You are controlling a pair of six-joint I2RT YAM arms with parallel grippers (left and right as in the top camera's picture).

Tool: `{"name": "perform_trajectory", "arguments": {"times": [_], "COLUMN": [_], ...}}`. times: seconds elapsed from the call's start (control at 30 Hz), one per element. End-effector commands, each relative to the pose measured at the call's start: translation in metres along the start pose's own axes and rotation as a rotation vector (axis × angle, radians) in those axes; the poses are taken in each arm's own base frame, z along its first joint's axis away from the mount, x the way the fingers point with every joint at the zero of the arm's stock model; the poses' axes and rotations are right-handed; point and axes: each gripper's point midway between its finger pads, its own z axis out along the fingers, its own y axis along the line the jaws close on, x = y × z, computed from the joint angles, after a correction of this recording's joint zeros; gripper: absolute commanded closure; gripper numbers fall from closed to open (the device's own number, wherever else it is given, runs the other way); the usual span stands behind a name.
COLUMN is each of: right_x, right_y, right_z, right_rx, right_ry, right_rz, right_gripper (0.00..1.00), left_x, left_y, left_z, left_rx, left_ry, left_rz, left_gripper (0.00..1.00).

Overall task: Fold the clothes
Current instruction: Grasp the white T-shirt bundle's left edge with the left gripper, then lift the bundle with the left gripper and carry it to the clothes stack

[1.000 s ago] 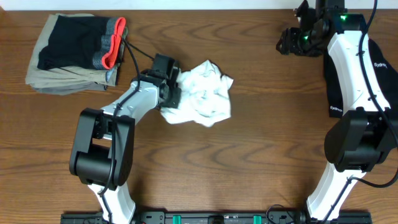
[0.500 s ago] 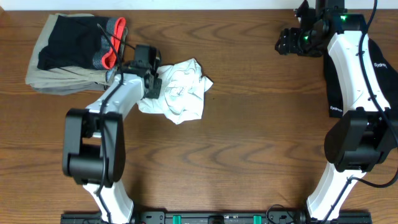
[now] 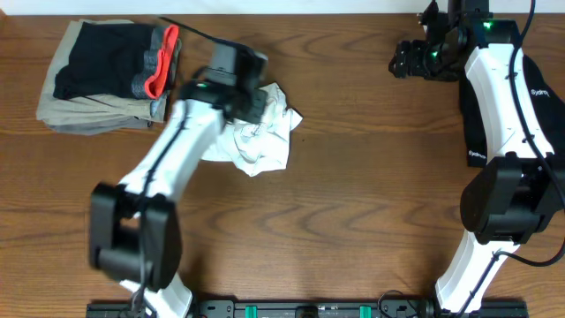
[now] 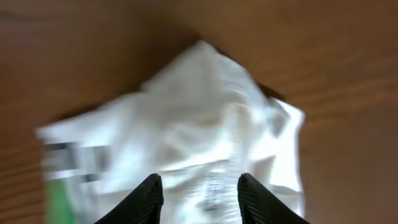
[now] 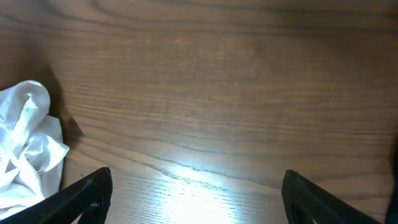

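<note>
The white T-shirt (image 3: 263,137) lies crumpled, with no clear long axis, left of centre on the worktop (image 3: 353,203), directly below the left tool (image 4: 199,185), spread and empty, while the right tool (image 5: 196,186), also spread, hangs well apart far right.

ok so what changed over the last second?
The left gripper dragged the white T-shirt leftward toward the folded stack. It then appears to have let go and lifted, as its fingers now stand open above the cloth. The shirt is still crumpled, not folded. The right gripper, folded stack and black top stayed put.
</note>
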Motion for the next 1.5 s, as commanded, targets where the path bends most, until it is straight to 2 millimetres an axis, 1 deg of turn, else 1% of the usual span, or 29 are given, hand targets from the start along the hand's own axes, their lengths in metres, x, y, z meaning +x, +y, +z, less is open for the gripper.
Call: {"name": "perform_trajectory", "arguments": {"times": [0.0, 0.07, 0.17, 0.2, 0.3, 0.37, 0.47, 0.6, 0.67, 0.77, 1.03, 1.17, 1.23, 1.33, 1.47], "right_x": [0.002, 0.002, 0.003, 0.004, 0.005, 0.005, 0.005, 0.006, 0.007, 0.008, 0.009, 0.009, 0.009, 0.009, 0.009], "right_y": [-0.001, -0.003, -0.005, -0.006, -0.008, -0.009, -0.010, -0.010, -0.010, -0.010, -0.010, -0.010, -0.010, -0.010, -0.010], "right_z": [-0.003, -0.003, -0.004, -0.004, -0.004, -0.004, -0.005, -0.005, -0.005, -0.005, -0.005, -0.005, -0.005, -0.005, -0.005], "right_rx": [0.008, 0.009, 0.011, 0.012, 0.014, 0.015, 0.016, 0.016, 0.016, 0.016, 0.017, 0.017, 0.016, 0.016, 0.016], "right_ry": [0.002, 0.003, 0.009, 0.011, 0.014, 0.015, 0.015, 0.018, 0.022, 0.026, 0.033, 0.033, 0.032, 0.031, 0.031], "right_rz": [-0.003, 0.002, 0.007, 0.008, -0.006, -0.004, -0.002, -0.001, 0.000, -0.014, -0.013, -0.013, -0.017, -0.017, -0.016], "right_gripper": [0.15, 0.15, 0.14, 0.15, 0.13, 0.13, 0.12, 0.10, 0.09, 0.08, 0.07, 0.06, 0.07, 0.06, 0.06], "left_x": [0.017, 0.021, 0.028, 0.030, 0.036, 0.039, 0.045, 0.051, 0.052, 0.053, 0.059, 0.063, 0.069, 0.071, 0.069], "left_y": [-0.034, -0.039, -0.033, -0.032, -0.031, -0.035, -0.044, -0.049, -0.051, -0.052, -0.050, -0.030, -0.025, -0.026, -0.036], "left_z": [0.024, 0.035, 0.051, 0.054, 0.062, 0.066, 0.072, 0.079, 0.080, 0.079, 0.077, 0.072, 0.070, 0.070, 0.073], "left_rx": [0.067, 0.039, -0.024, -0.027, -0.032, -0.028, -0.022, -0.050, -0.050, -0.049, -0.048, -0.159, -0.188, -0.183, -0.122], "left_ry": [0.065, 0.078, 0.100, 0.107, 0.128, 0.139, 0.157, 0.172, 0.175, 0.178, 0.211, 0.232, 0.258, 0.265, 0.259], "left_rz": [-0.006, -0.021, -0.082, -0.099, -0.152, -0.161, -0.140, -0.114, -0.109, -0.100, -0.010, 0.022, 0.050, 0.049, 0.041], "left_gripper": [0.59, 0.59, 0.57, 0.55, 0.53, 0.52, 0.47, 0.45, 0.44, 0.39, 0.31, 0.28, 0.28, 0.28, 0.28]}}
